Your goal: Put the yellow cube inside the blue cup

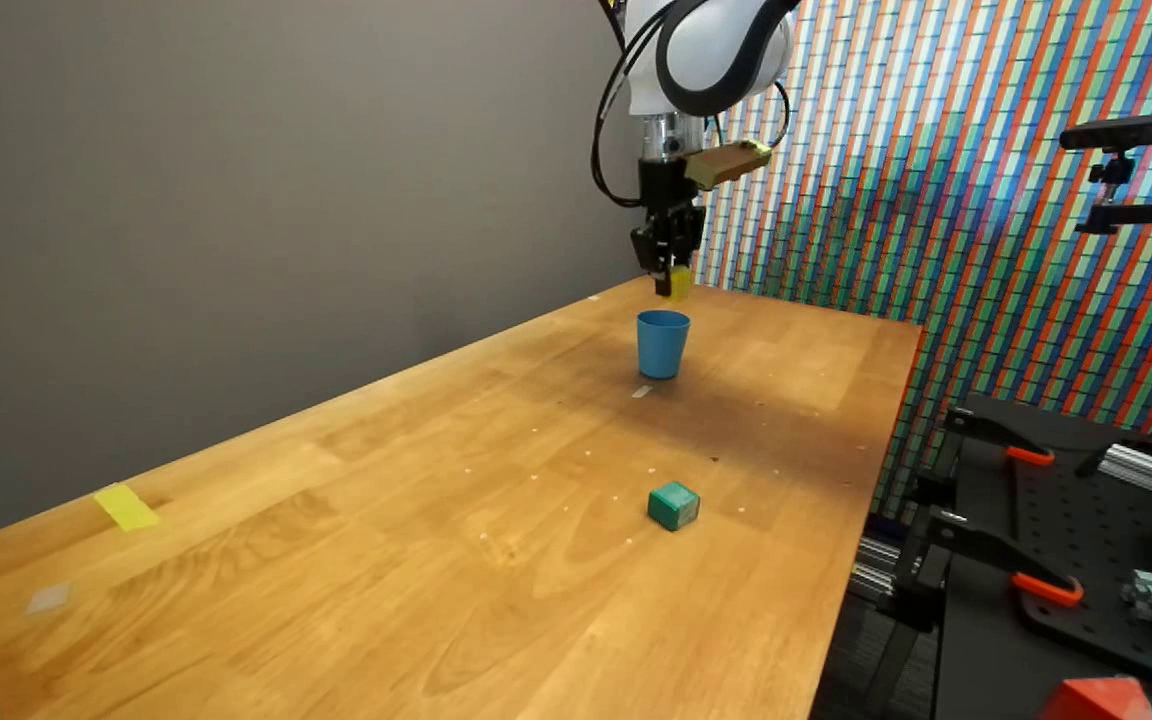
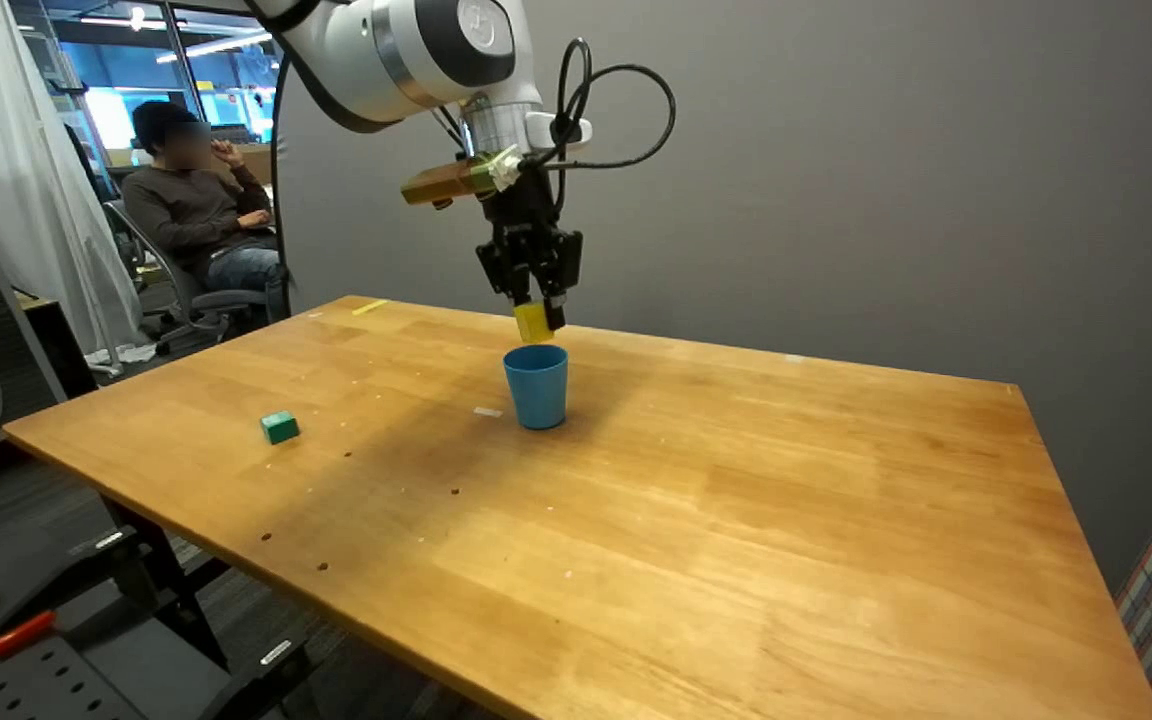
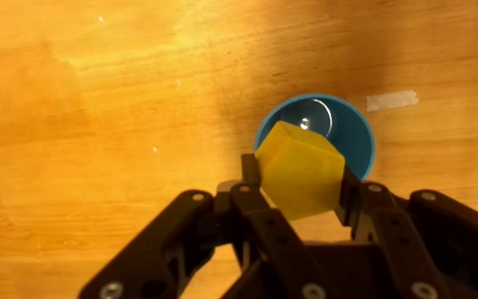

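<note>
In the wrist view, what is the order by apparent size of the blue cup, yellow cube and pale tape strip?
1. Blue cup: widest outline, though partly hidden.
2. Yellow cube: narrower, even though its nearness enlarges it.
3. Pale tape strip: clearly smallest.

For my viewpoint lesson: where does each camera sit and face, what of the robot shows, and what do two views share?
An exterior view: raised, looking along the table toward the patterned panel; part of the arm and the gripper show.
An exterior view: raised, looking across the table toward the grey wall; the same parts show.
Wrist view: on the arm, looking down past the yellow cube into the blue cup; only the gripper shows.
Both exterior views share the green cube.
</note>
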You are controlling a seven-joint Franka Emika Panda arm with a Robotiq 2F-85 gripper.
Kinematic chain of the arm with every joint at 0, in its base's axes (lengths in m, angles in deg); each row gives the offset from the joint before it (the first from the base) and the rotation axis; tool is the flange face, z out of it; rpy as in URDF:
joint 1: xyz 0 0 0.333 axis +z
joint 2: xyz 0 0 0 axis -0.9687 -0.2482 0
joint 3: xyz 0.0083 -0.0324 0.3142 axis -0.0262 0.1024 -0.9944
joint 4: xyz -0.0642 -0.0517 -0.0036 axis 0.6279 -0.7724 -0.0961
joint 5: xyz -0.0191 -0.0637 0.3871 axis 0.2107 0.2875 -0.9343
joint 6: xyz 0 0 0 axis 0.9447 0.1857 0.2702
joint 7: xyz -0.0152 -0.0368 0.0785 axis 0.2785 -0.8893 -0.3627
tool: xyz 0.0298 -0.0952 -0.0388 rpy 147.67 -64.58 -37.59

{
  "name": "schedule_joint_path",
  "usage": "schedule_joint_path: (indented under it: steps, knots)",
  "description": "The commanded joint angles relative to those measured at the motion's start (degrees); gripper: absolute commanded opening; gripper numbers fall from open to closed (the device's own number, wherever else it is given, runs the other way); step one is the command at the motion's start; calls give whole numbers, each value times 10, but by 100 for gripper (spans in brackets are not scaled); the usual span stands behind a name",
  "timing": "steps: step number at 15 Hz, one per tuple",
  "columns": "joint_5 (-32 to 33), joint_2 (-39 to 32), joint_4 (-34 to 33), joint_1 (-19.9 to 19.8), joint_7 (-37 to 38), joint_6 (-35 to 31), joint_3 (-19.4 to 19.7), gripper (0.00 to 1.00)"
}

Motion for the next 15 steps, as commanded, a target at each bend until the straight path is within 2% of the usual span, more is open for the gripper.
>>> schedule_joint_path:
  steps: [1,5,6,7,8,11,15]
  knots:
    - [4,-22,0,-3,21,-13,-2,18]
    - [10,-40,-5,4,31,-32,0,18]
    - [8,-41,-7,5,29,-34,-1,68]
    - [8,-40,-7,6,25,-37,-3,70]
    - [6,-37,-6,5,18,-39,-6,76]
    - [-40,-1,12,-16,-49,-37,-41,99]
    - [-125,72,51,-48,-171,2,-87,100]
